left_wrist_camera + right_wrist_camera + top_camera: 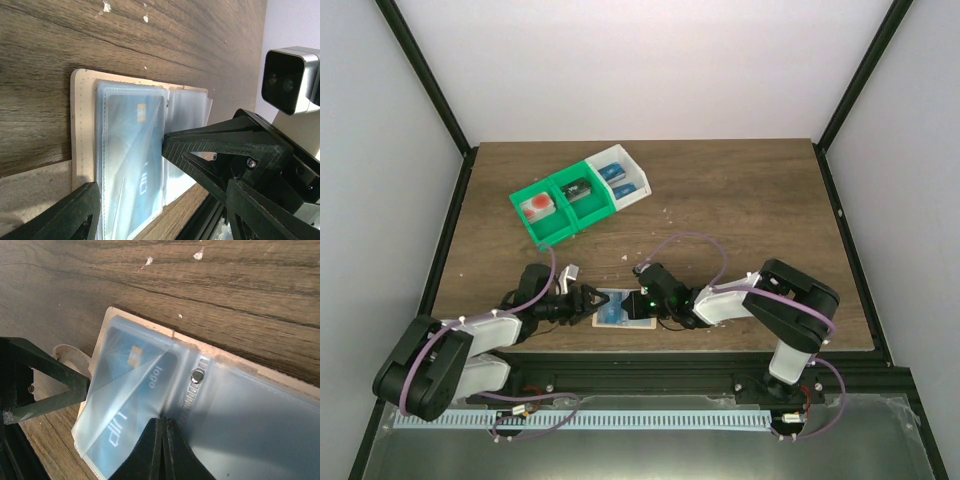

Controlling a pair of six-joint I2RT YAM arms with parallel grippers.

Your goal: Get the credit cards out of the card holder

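The card holder lies open near the table's front edge, tan-edged, with clear sleeves inside. One blue credit card sits in the top sleeve, and the same credit card shows "logo" lettering under creased plastic. My left gripper is open with one finger on each side of that sleeve. One of its fingers rests at the holder's left edge. My right gripper is shut, its tips pressed on the sleeve by the spine snap. In the top view the left gripper and right gripper flank the card holder.
At the back left stand two green bins, one with a red-orange item, one with a dark item. Beside them is a white bin holding blue cards. The table's front edge runs just in front of the holder.
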